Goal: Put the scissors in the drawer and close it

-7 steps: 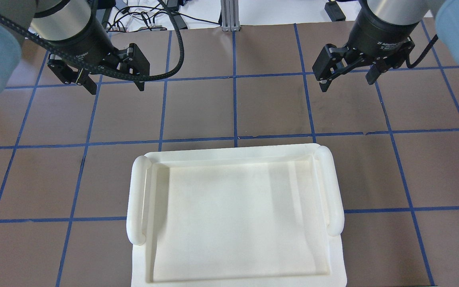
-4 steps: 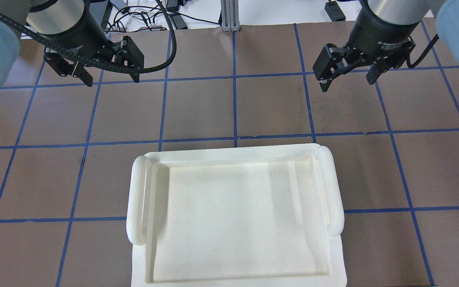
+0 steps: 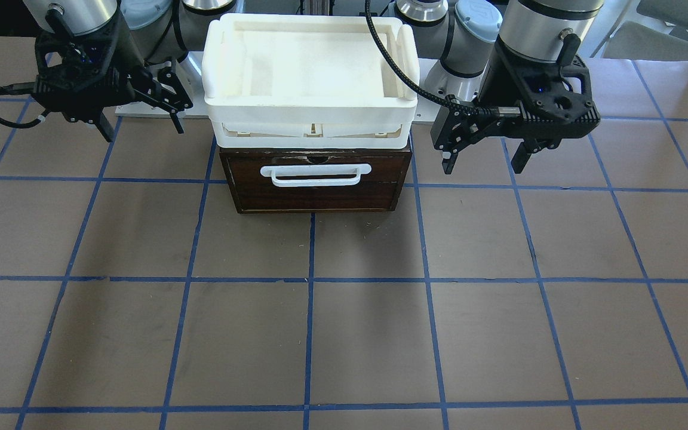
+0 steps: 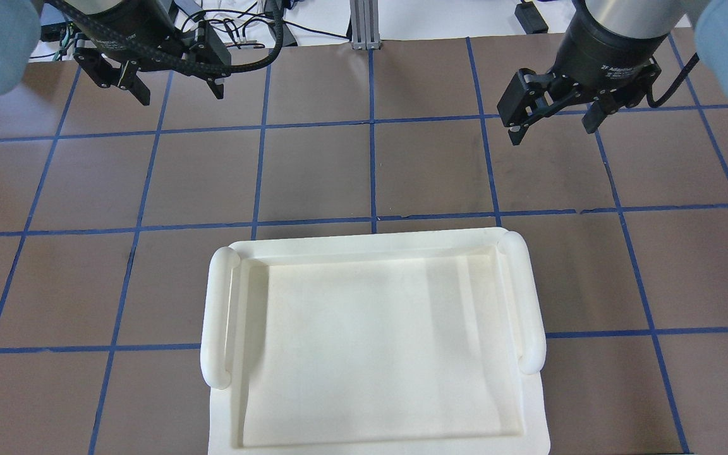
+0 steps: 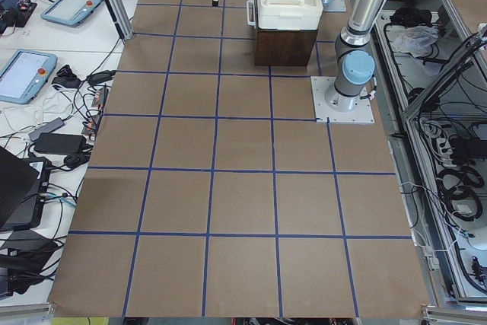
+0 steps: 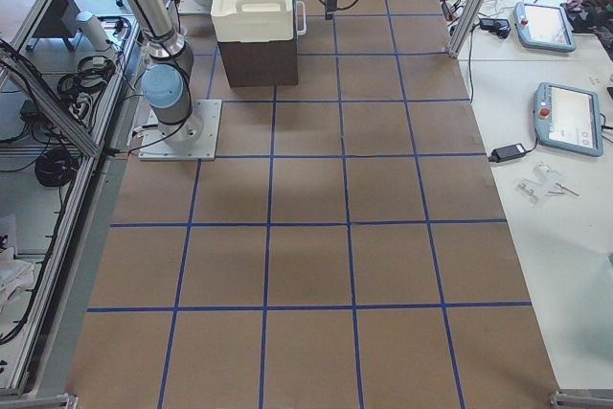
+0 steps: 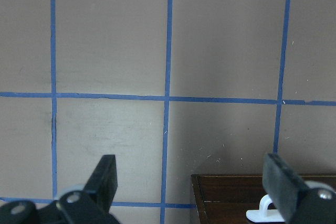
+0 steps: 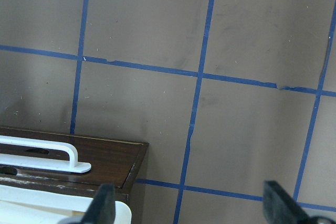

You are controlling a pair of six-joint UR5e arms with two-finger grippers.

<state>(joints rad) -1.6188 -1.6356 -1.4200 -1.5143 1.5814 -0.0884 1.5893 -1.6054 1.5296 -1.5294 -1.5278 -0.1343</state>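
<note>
— How are the arms hanging?
— Either side of the dark-brown wooden drawer point(image 3: 320, 196), left claw point(image 3: 482, 162) and right claw point(image 3: 143, 132) both gaping wide, gripping nothing.
— And the drawer?
— Sitting shut on the counter point(image 3: 344, 334), contents hidden, carrying a white plastic tray point(image 3: 311, 111).

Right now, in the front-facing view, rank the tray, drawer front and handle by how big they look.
1. Tray: largest, though it sits on top, likely nearer the camera.
2. Drawer front.
3. Handle: smallest.
</note>
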